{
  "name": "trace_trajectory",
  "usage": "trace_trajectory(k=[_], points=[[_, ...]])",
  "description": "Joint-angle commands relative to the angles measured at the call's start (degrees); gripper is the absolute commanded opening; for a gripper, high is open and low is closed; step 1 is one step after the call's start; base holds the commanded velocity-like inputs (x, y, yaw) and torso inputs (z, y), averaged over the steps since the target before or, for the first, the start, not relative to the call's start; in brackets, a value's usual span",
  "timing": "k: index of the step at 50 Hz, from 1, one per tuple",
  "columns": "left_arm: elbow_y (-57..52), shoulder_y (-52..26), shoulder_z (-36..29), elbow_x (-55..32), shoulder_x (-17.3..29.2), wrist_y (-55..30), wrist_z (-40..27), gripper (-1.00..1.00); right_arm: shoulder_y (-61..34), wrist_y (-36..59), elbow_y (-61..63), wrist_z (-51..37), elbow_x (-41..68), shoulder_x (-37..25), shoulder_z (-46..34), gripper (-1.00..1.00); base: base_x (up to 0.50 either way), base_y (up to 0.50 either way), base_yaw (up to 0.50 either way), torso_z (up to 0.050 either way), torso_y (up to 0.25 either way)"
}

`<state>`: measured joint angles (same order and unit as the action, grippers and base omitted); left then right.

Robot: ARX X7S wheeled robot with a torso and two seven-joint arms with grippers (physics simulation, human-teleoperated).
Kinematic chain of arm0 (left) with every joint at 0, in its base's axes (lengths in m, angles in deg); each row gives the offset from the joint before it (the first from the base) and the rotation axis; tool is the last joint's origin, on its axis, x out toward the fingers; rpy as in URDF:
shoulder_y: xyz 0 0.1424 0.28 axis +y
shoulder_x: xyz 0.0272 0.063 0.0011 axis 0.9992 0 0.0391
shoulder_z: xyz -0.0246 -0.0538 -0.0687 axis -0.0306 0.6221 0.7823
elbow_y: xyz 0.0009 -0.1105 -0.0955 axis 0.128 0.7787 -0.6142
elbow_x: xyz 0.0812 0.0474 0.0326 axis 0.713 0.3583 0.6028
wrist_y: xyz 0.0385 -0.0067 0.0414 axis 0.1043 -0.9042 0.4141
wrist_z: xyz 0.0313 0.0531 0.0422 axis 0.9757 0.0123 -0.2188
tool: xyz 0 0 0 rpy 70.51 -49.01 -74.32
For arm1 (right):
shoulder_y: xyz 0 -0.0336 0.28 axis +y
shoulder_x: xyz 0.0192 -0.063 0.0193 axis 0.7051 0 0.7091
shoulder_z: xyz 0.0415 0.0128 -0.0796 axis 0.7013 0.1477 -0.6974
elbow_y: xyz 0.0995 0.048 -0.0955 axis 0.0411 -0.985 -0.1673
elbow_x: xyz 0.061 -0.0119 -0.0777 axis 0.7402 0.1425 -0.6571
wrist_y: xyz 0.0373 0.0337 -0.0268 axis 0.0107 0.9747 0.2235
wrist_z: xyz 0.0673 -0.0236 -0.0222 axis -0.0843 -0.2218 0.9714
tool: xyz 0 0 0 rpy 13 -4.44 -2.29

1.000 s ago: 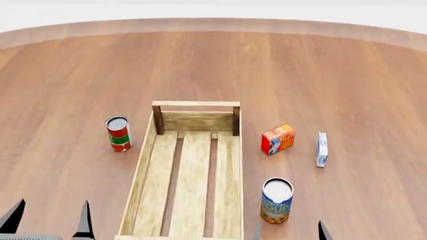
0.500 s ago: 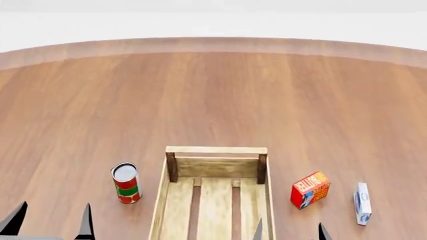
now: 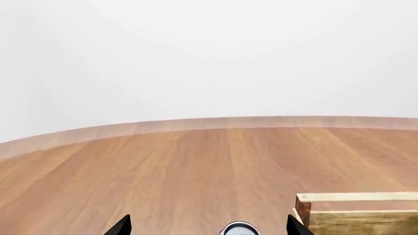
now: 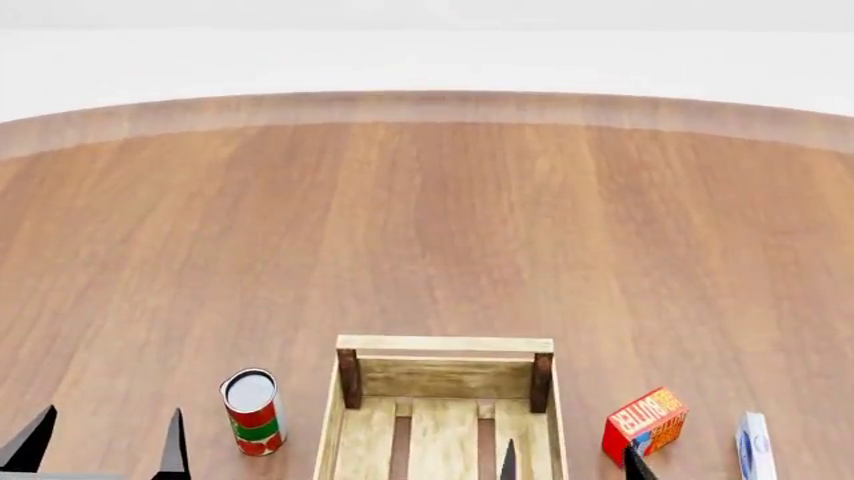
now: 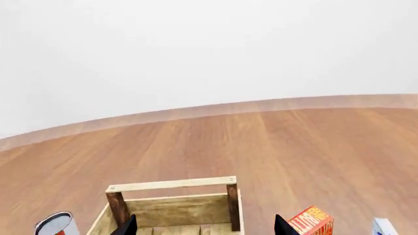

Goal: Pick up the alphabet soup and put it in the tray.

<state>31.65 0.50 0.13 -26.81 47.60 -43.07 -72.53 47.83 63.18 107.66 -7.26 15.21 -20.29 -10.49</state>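
Soup can is out of every view; both tools, left [image 4: 100, 440] and right [image 4: 571, 462], hang spread open and empty, the tray [image 4: 445, 345] just beyond the right one.

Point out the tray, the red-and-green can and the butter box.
tray [image 4: 446, 345], head view, far rim.
red-and-green can [image 4: 254, 420], head view, side label.
butter box [image 4: 646, 421], head view, orange top face.
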Motion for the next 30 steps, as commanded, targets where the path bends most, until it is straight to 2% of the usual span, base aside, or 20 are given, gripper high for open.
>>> trace_trajectory(k=[1, 6, 12, 30], points=[[0.3, 0.2, -0.5, -0.3, 0.4, 0.4, -0.4, 1.00, 0.8, 16.4, 13.2, 0.7, 11.4, -6.6, 1.5, 1.00, 0.00, 0.00, 0.00, 0.000, 0.000], [0.5, 0.2, -0.8, -0.3, 0.5, 0.6, -0.6, 1.00, 0.9, 24.9, 18.5, -0.9, 18.1, -10.5, 4.6, 1.00, 0.00, 0.00, 0.00, 0.000, 0.000], [0.4, 0.1, -0.9, -0.6, 0.7, 0.6, -0.8, 1.00, 1.8, 29.3, 19.3, -2.3, 20.0, -13.2, 5.8, 1.00, 0.00, 0.00, 0.00, 0.000, 0.000], [0.4, 0.1, -1.4, -1.5, 1.2, 0.5, -1.2, 1.00, 7.1, 31.8, 17.1, -7.9, 21.9, -13.5, 12.9, 1.00, 0.00, 0.00, 0.00, 0.000, 0.000]])
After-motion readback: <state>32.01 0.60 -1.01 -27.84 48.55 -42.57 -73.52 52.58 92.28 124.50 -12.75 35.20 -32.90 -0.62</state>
